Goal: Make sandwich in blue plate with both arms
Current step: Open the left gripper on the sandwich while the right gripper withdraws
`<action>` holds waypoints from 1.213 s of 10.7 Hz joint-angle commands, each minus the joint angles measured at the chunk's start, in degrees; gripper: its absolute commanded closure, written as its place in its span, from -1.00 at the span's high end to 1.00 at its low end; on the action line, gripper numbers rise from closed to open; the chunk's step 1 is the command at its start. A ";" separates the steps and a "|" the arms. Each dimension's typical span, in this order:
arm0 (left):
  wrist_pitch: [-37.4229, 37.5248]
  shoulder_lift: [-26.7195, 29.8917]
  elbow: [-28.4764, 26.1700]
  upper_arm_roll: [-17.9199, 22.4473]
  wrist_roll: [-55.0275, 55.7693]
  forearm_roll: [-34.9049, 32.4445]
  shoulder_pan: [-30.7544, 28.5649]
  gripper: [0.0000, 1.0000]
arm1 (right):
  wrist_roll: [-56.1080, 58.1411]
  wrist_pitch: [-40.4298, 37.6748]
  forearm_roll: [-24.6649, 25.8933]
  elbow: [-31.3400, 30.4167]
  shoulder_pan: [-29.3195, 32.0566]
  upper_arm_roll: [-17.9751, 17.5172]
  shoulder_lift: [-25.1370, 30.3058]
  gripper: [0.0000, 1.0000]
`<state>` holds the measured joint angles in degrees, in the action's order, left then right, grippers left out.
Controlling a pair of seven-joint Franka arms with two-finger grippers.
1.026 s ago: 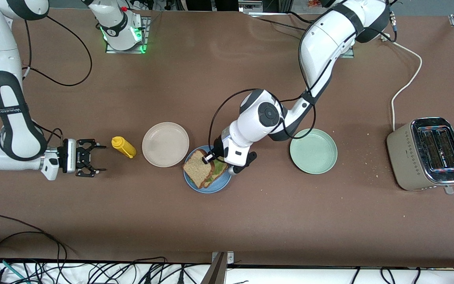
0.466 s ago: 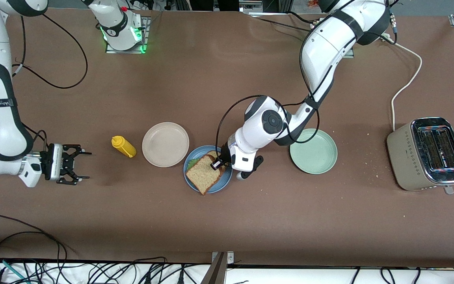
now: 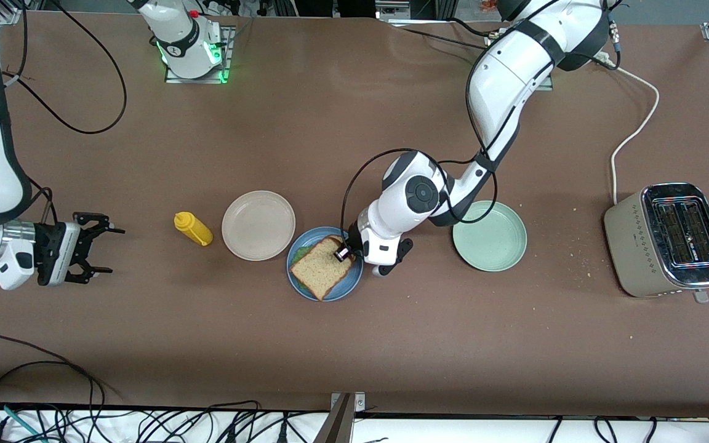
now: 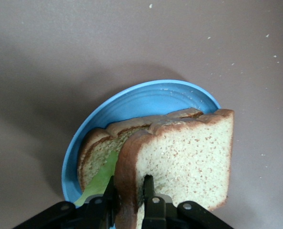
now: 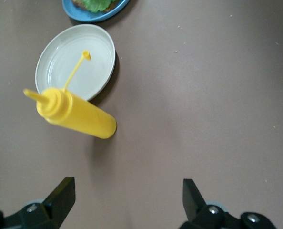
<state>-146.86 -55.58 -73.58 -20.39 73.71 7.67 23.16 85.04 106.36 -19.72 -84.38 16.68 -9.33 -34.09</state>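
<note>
The top bread slice [image 3: 324, 267] now lies flat over the lettuce [image 4: 99, 180] on the blue plate [image 3: 300, 285]; the left gripper [image 3: 343, 253] still pinches its crust, loosening. The right gripper [image 3: 92, 249], wide apart, has withdrawn past the mustard bottle [image 3: 192, 229]. Sandwich looks assembled.

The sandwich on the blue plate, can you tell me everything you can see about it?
The sandwich is two brown wholegrain bread slices with darker crusts and a ruffled green lettuce leaf between them. It lies on the blue plate, between the beige plate and the pale green plate. The top slice sits a little askew on the bottom one. The left gripper has a finger on each side of the top slice's edge.
</note>
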 commanded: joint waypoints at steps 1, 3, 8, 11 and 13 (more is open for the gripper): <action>1.58 0.47 -0.77 0.70 0.73 1.29 0.75 -0.39 | -18.27 -0.10 2.31 -7.36 -2.52 0.28 9.89 1.00; 3.50 0.47 -0.77 0.70 0.73 0.86 0.92 0.19 | -32.32 -1.41 6.07 -7.55 -4.63 0.28 14.03 1.00; 9.12 1.18 -0.51 1.05 0.64 0.50 0.93 0.93 | -61.70 -4.05 13.11 -7.29 -10.59 0.28 21.15 1.00; 15.35 3.02 -0.07 1.14 0.73 0.59 0.31 1.00 | -77.02 -6.07 15.58 -7.29 -15.60 2.37 26.25 1.00; 18.35 4.51 0.02 1.14 0.73 0.59 -1.00 1.00 | -78.01 -4.50 15.33 -7.03 -21.04 11.39 28.19 1.00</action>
<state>-132.77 -54.14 -73.05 -20.10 74.00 7.67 23.03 9.15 100.94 -5.08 -89.72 0.92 -6.98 -9.70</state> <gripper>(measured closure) 0.000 0.000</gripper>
